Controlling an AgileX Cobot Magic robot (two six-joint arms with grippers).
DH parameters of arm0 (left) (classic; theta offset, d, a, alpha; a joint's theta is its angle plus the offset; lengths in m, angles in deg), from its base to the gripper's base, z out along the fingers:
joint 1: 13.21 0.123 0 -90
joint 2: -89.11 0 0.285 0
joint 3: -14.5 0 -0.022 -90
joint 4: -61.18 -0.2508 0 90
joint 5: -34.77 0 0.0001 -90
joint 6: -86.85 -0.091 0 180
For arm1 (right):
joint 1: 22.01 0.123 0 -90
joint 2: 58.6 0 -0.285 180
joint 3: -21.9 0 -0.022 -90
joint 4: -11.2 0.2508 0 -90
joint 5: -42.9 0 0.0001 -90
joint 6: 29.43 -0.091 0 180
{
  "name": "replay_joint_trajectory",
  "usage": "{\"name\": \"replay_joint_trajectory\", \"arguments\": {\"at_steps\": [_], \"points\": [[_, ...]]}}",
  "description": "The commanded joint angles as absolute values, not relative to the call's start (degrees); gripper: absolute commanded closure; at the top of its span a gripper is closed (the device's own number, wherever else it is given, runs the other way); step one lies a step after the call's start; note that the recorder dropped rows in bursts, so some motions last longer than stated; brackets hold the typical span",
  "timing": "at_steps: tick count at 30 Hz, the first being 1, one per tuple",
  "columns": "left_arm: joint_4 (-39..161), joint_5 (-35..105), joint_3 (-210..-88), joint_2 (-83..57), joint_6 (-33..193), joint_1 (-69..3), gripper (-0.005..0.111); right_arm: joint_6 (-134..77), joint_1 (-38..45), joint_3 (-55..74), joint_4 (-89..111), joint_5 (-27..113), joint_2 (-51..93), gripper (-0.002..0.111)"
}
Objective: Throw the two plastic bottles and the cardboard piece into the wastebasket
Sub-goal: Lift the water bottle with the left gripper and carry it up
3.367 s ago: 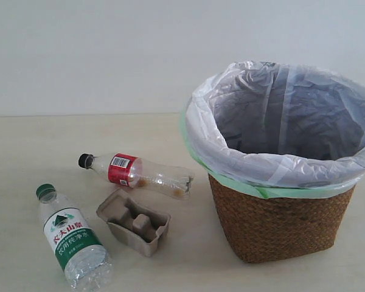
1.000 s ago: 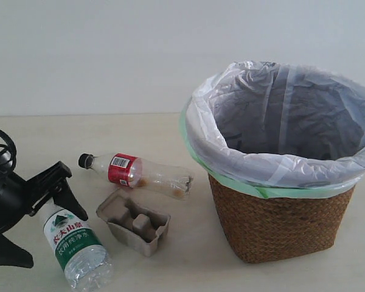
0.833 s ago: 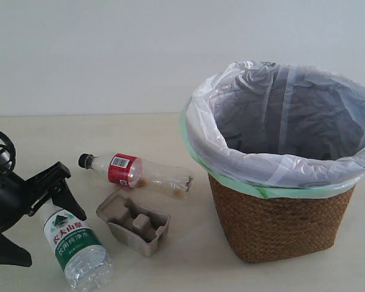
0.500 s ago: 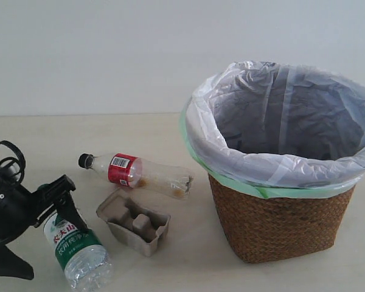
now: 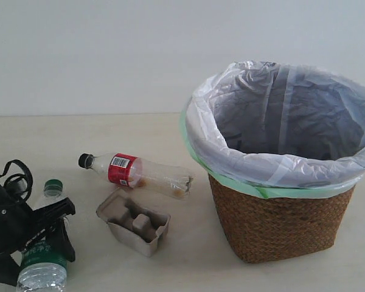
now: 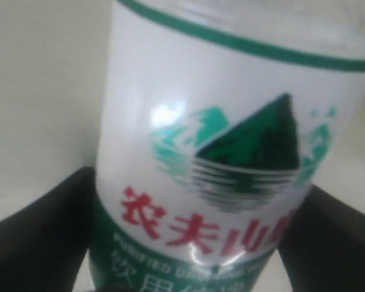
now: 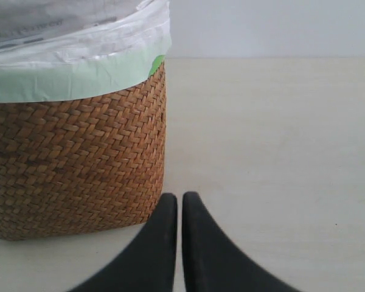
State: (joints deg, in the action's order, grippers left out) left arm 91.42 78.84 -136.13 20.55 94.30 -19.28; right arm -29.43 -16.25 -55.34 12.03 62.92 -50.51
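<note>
- Green-cap bottle (image 5: 42, 264) is clamped in the left gripper (image 5: 48, 231) at the table's (image 5: 109, 134) front left corner. The black fingers (image 6: 36, 243) press either side of its label, and the cap points toward the back edge.
- Right gripper (image 7: 180, 196) is pinched closed on nothing, well above the table just beside the basket (image 5: 280, 225).
- Tray (image 5: 134, 222) sits near that grip, open side up.
- Red-label bottle (image 5: 134, 173) lies on its side just behind the tray.
- Basket stands toward the right edge.

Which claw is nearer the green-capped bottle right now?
Left. The left claw has the green-capped bottle between its fingers, at the label. The right claw sits shut beside the wastebasket, away from that bottle.
</note>
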Motion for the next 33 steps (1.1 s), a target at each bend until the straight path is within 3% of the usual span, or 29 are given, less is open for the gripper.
{"name": "replay_joint_trajectory", "arguments": {"at_steps": [1, 8, 11, 14, 21, 29, 33], "points": [[88.0, 79.3, -136.5, 20.5, 94.1, -19.4, 0.046, -29.4, -16.2, -55.3, 11.9, 62.5, -50.8, 0.108], [77.7, 80.5, -136.5, 20.5, 94.1, -19.4, 0.048, -29.4, -16.2, -55.3, 11.9, 62.5, -50.8, 0.108], [75.5, 81.3, -136.5, 20.5, 94.1, -19.4, 0.067, -29.4, -16.2, -55.3, 11.9, 62.5, -50.8, 0.108], [75.2, 81.0, -136.4, 20.5, 94.1, -19.4, 0.102, -29.4, -16.2, -55.3, 11.9, 62.5, -50.8, 0.108], [71.9, 77.9, -135.6, 15.8, 94.8, -19.4, 0.103, -29.4, -16.2, -55.3, 11.9, 62.5, -50.8, 0.108], [63.4, 82.2, -135.3, -14.5, 94.7, -19.4, 0.103, -29.4, -16.2, -55.3, 11.9, 62.5, -50.8, 0.108], [43.5, 92.4, -135.3, -23.0, 108.4, -19.4, 0.103, -29.4, -16.2, -55.3, 11.9, 62.5, -50.8, 0.108]]}}
